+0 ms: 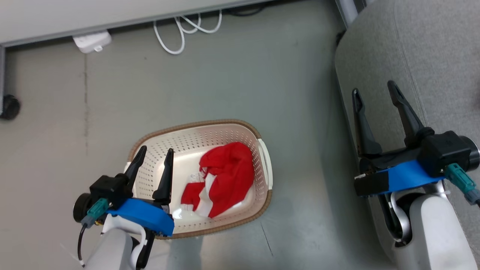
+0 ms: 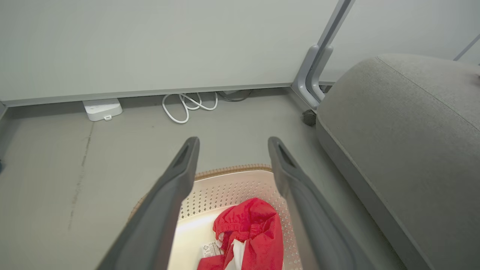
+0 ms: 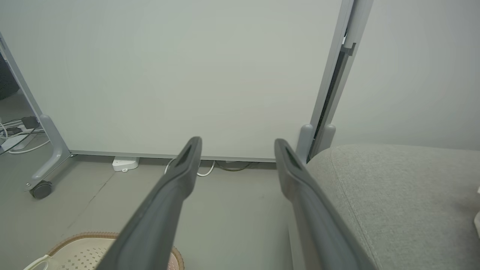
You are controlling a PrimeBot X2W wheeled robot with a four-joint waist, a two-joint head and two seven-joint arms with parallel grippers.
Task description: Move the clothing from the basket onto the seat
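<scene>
The left pincer point(image 1: 156, 149) hangs over the left end of the basket point(image 1: 195, 125), its fingers spread wide with nothing between them. The basket stands on the grey floor point(image 1: 262, 75), and the red and white clothing point(image 1: 225, 176) lies crumpled inside it, toward its right half. Across a strip of floor, the right pincer point(image 1: 374, 88) is likewise wide open and empty, above the edge of the grey seat point(image 1: 431, 45).

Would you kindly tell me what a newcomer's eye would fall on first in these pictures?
The bright red clothing crumpled in the cream basket stands out first. The left pincer hovers open over the basket's left side; the right pincer stands open by the edge of the grey seat.
</scene>
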